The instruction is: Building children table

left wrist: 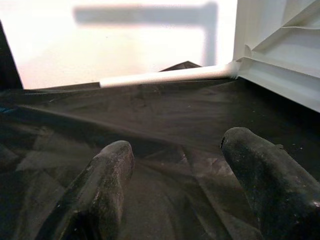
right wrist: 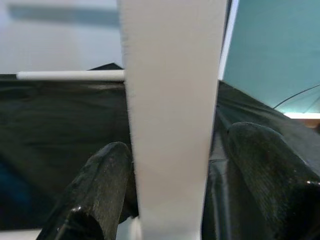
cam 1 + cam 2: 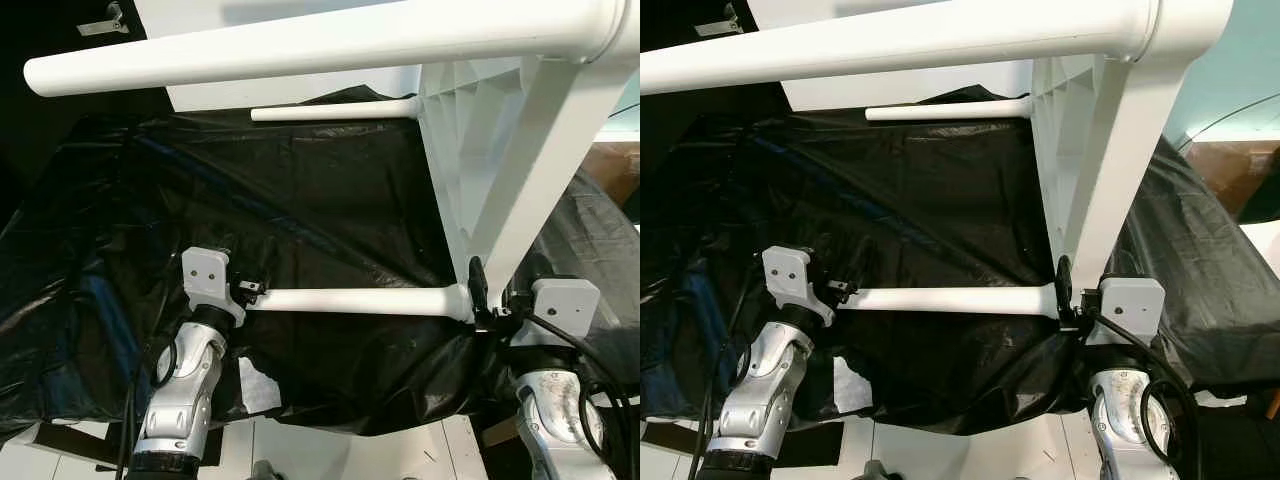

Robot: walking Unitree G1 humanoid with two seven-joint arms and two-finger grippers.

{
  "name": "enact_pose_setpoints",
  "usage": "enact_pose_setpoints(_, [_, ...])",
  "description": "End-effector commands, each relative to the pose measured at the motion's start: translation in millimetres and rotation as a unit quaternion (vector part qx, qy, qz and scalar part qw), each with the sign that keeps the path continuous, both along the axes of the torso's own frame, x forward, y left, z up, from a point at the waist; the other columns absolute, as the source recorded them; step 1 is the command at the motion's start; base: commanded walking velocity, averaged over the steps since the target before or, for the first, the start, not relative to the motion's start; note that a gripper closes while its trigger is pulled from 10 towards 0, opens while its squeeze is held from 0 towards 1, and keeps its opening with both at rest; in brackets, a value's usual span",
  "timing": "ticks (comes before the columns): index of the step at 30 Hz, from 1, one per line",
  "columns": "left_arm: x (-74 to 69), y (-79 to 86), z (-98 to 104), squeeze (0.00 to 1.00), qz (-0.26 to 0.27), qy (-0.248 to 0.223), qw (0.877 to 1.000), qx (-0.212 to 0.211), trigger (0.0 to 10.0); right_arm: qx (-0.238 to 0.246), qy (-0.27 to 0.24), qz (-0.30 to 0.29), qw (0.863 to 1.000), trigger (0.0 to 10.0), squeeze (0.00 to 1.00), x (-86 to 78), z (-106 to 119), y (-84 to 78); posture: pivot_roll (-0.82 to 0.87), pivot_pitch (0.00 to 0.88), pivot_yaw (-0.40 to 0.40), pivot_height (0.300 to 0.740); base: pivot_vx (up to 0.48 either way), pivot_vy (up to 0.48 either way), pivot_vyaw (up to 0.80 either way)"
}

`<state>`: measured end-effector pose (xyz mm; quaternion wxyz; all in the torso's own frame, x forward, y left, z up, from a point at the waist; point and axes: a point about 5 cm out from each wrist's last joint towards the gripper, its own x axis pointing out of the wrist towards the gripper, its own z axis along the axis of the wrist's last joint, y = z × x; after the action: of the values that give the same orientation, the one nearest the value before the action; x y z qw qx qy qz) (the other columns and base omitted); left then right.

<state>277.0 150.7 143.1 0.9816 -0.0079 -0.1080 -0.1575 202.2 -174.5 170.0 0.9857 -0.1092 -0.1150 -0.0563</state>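
Note:
A white children's table lies on its side, its ribbed top (image 3: 470, 130) standing upright at the right. Three round legs stick out leftward: a thick near-camera leg (image 3: 300, 45), a far leg (image 3: 330, 112) and a low leg (image 3: 350, 300). My right gripper (image 3: 478, 292) is open around the top's lower edge (image 2: 172, 125), which fills the gap between its fingers (image 2: 100, 185). Open, my left gripper (image 3: 250, 290) sits at the low leg's free end. Between its fingers (image 1: 107, 180) lies only black sheet, and the far leg (image 1: 165, 76) shows beyond.
A crinkled black plastic sheet (image 3: 300, 200) covers the work surface. White floor tiles (image 3: 330, 450) show at the near edge. A white panel (image 3: 260, 90) stands behind, with a teal wall (image 3: 1240, 60) and a brown object (image 3: 1240, 160) at the right.

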Motion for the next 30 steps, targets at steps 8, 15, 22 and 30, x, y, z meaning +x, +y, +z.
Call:
enact_pose_setpoints(8, [-3.1, -0.4, -3.6, 0.0, -0.018, 0.01, 1.0, 0.013, 10.0, 0.053, 0.067, 0.149, 0.985, 10.0, 0.0, -15.5, -2.4, 20.1, -0.07, 0.068, 0.024, 0.74, 0.0, 0.0, 0.0])
enact_pose_setpoints(15, [-2.5, 1.8, -4.5, 0.0, -0.017, 0.012, 1.0, 0.017, 10.0, 0.06, 0.098, 0.19, 0.975, 10.0, 0.0, -26.2, -2.3, 21.3, -0.08, 0.058, 0.028, 0.74, 0.0, 0.0, 0.0])
enact_pose_setpoints(22, [4.5, 3.7, -2.5, 0.0, -0.014, 0.008, 1.0, 0.02, 10.0, 0.069, 0.117, 0.212, 0.968, 10.0, 0.0, -33.5, -3.5, 20.1, -0.1, 0.044, 0.036, 0.74, 0.0, 0.0, 0.0])
enact_pose_setpoints(30, [10.2, -4.5, -0.7, 0.0, -0.024, 0.003, 1.0, 0.018, 10.0, 0.062, 0.123, 0.295, 0.946, 4.0, 0.0, 2.0, -10.4, 40.1, -0.09, 0.032, 0.038, 0.74, 0.0, 0.0, 0.0])
